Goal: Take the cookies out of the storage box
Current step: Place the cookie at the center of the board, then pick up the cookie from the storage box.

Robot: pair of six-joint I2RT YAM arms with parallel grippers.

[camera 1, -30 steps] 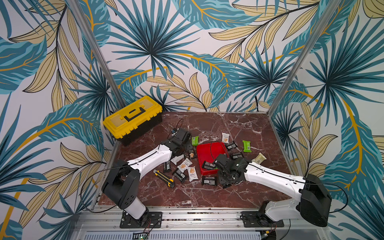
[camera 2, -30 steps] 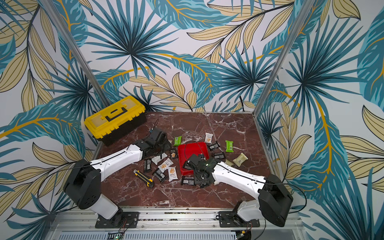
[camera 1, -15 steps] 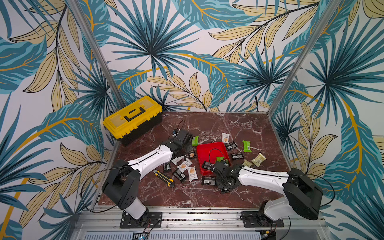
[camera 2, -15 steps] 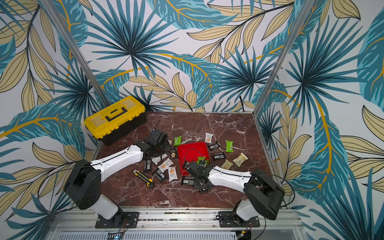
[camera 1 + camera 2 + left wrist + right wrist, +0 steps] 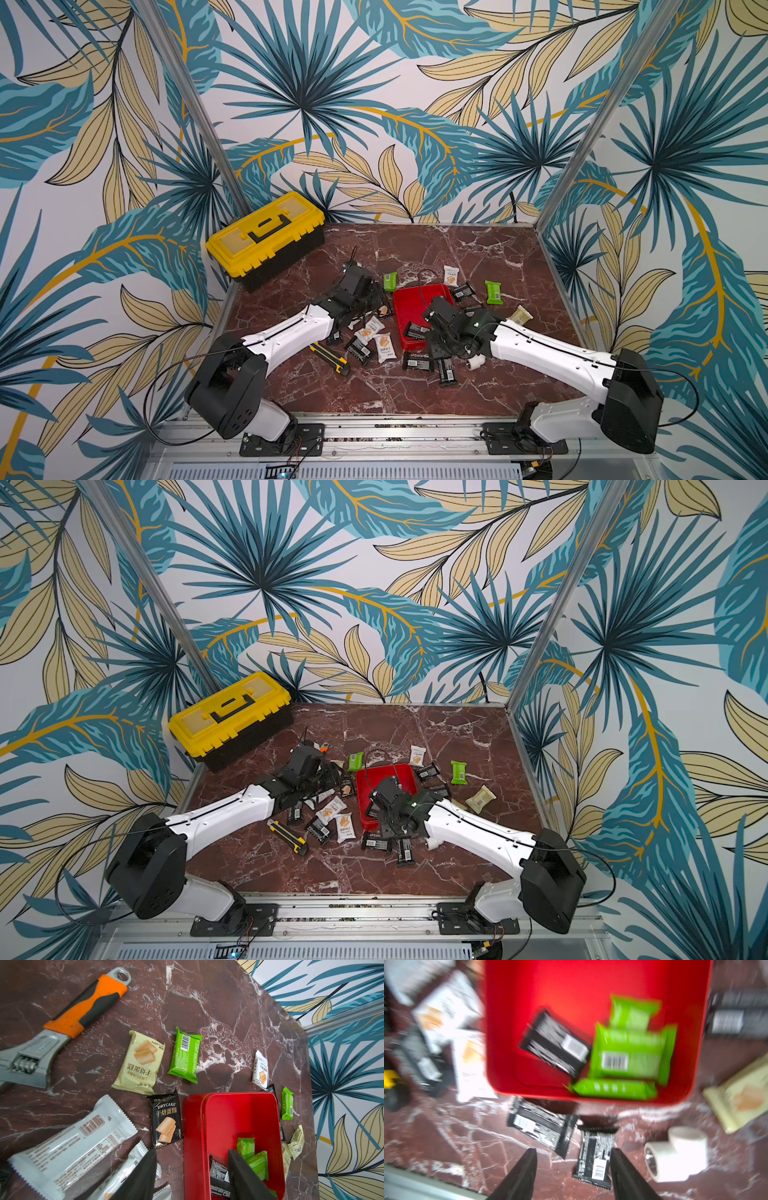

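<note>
The red storage box [image 5: 419, 297] sits mid-table, also seen in both wrist views [image 5: 228, 1118] [image 5: 571, 1001]. Inside lie cookies: a black packet [image 5: 554, 1043] and three green packets [image 5: 631, 1057]. More cookies lie scattered on the marble around it, among them two black packets [image 5: 417, 360] by its front wall. In the left wrist view my left gripper [image 5: 191, 1159] is open and empty. It hovers above the table to the left of the box. My right gripper [image 5: 573, 1157] is open above the table in front of the box, with a black packet [image 5: 593, 1157] lying below it.
A yellow-lidded toolbox [image 5: 266, 237] stands at the back left. A yellow-black utility knife [image 5: 330, 357] lies front left and a white pipe elbow [image 5: 675, 1153] beside the right gripper. An orange-handled wrench [image 5: 62, 1022] and large white packets [image 5: 68, 1147] lie left of the box.
My right gripper has opened wider and risen from the table in front of the box, leaving a black packet on the table. The left arm has moved, its elbow going out to the left and front.
</note>
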